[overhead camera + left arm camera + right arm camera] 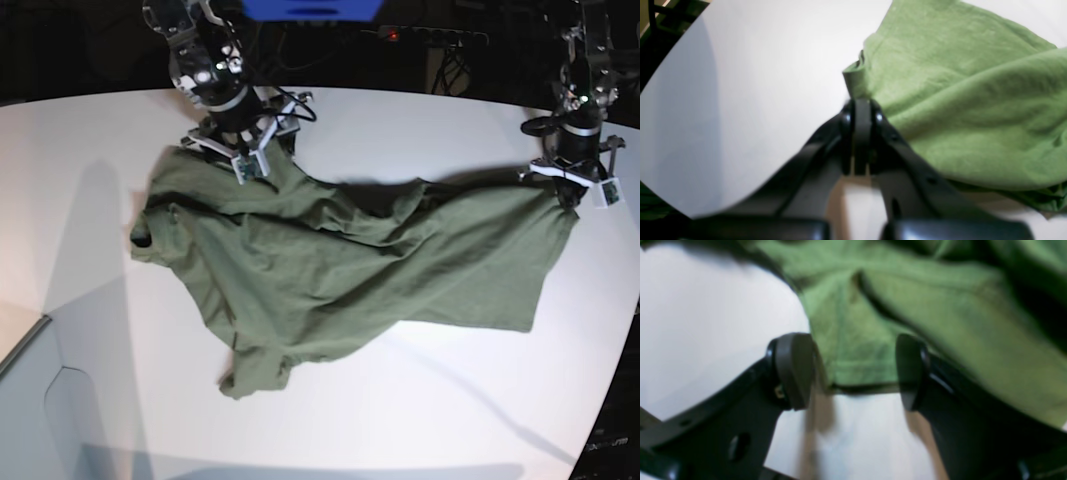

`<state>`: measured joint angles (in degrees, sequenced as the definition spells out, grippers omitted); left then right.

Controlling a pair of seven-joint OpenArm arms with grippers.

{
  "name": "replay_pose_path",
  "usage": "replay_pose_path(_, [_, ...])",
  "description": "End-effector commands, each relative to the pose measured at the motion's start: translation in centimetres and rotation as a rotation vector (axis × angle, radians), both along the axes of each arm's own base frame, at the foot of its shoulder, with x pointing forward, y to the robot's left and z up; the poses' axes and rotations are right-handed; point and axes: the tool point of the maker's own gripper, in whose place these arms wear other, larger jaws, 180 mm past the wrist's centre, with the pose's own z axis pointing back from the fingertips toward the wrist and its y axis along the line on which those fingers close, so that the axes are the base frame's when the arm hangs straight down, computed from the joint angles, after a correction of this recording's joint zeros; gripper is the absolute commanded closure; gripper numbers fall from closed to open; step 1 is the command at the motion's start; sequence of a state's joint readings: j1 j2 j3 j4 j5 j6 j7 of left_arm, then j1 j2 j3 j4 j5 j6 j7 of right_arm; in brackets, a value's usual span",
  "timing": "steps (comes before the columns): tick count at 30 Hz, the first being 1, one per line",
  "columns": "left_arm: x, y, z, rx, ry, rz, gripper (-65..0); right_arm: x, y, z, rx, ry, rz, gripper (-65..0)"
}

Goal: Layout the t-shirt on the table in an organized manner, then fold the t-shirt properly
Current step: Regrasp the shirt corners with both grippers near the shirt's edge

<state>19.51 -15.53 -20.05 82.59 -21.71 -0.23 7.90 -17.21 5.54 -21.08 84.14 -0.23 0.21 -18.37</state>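
The olive-green t-shirt (340, 270) lies crumpled and stretched sideways across the white table (450, 400). My left gripper (577, 192) stands at the shirt's right corner. In its wrist view the left gripper (862, 101) is shut, with the edge of the t-shirt (957, 116) meeting its tips and folds running away from them. At the shirt's far left edge is my right gripper (245, 160). Seen from that wrist, the right gripper (855, 370) is open, and a hemmed edge of the t-shirt (940, 323) lies between its pads (795, 370).
Cables (290, 105) trail behind the right arm. A power strip with a red light (420, 36) lies beyond the table's far edge. The table's curved edge (612, 400) runs along the right. A pale lower panel (30, 400) sits at the bottom left.
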Motion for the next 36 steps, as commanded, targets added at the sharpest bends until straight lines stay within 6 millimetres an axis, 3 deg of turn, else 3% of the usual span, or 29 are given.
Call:
replay_pose_path(1, [0.5, 0.5, 1.1, 0.022, -0.037, -0.005, 0.0, 0.5, 0.3, 0.5, 0.009, -0.025, 0.004, -39.3])
replay_pose_path(5, [0.4, 0.4, 1.0, 0.021, -0.033, -0.006, 0.0, -0.5, 0.1, -1.0, -0.003, 0.018, 0.005, -35.4])
replay_pose_path(7, [0.3, 0.4, 1.0, 0.021, -0.032, -0.006, 0.0, -0.7, 0.0, -1.4, -0.008, 0.03, 0.006, -26.3])
replay_pose_path(11, [0.1, 0.5, 0.6, 0.018, -0.022, -0.001, 0.0, -0.8, -0.9, -1.4, -0.024, 0.028, 0.002, 0.0])
replay_pose_path(15, [0.3, 0.4, 1.0, 0.018, -0.033, -0.004, 0.0, -0.4, -1.6, 0.7, -0.026, -0.032, 0.015, 0.0])
replay_pose_path(18, [1.4, -0.3, 2.7, 0.012, -0.088, -0.011, 0.0, 0.4, -1.6, 2.0, -0.02, -0.069, 0.016, 0.0])
replay_pose_path(21, [4.5, -1.3, 6.4, 0.017, -0.206, -0.029, 0.0, 1.2, -1.5, 2.5, -0.02, -0.088, 0.016, 0.0])
replay_pose_path(25, [7.9, -2.4, 8.8, 0.006, -0.288, -0.055, 0.0, 1.4, -1.5, 2.7, -0.02, -0.093, 0.016, 0.0])
replay_pose_path(31, [12.4, -4.0, 8.0, -0.031, -0.285, -0.084, -0.1, 1.4, -1.5, 2.6, -0.02, -0.092, 0.016, 0.0])
replay_pose_path(34, [13.9, -4.2, 5.7, -0.05, -0.228, -0.08, -1.9, 1.7, -2.7, 2.6, -0.031, -0.095, -0.014, 0.0])
replay_pose_path(36, [14.3, -3.9, 3.6, -0.066, -0.173, -0.065, -9.0, 2.0, -3.5, 2.6, -0.039, -0.097, -0.039, 0.0])
